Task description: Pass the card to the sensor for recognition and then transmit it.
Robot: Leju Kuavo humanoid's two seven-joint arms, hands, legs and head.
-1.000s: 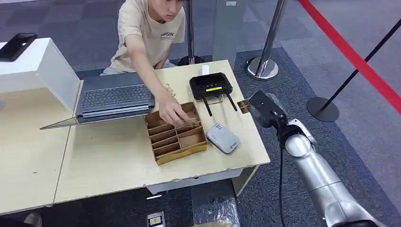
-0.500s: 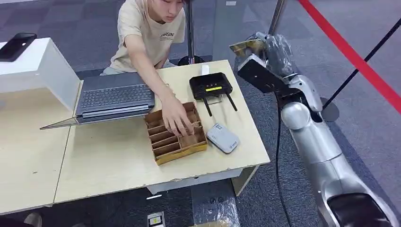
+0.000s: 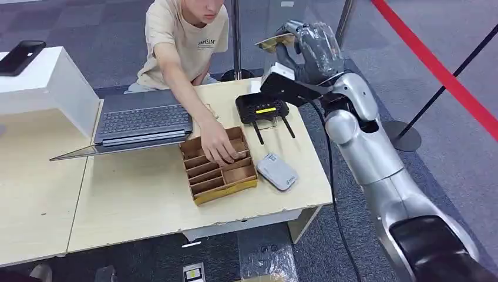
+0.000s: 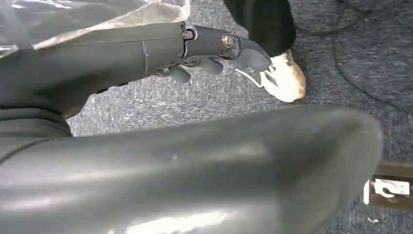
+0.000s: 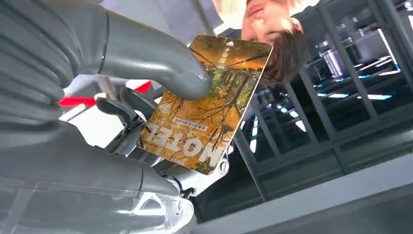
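Observation:
My right hand [image 3: 311, 47] is raised high over the table's far right corner and holds a card [image 3: 275, 41] printed with yellow autumn trees. In the right wrist view the thumb [image 5: 160, 63] presses on the card [image 5: 209, 107], with fingers behind it. Below the hand, a black device with two antennas [image 3: 262, 108] lies on the table. A small grey-white flat box [image 3: 276, 171] lies nearer the front right. My left hand [image 4: 214, 48] hangs over the carpet, fingers loosely extended, holding nothing.
A person sits behind the table with a hand [image 3: 218, 147] in a cardboard divider box [image 3: 226, 187]. An open laptop [image 3: 142, 122] and a white box [image 3: 53, 88] with a phone [image 3: 20, 56] stand left. Stanchion posts [image 3: 326, 82] stand behind.
My right arm has lifted the card from beside the table's right edge, up and leftward over the far corner. The person's hand has stayed in the divider box.

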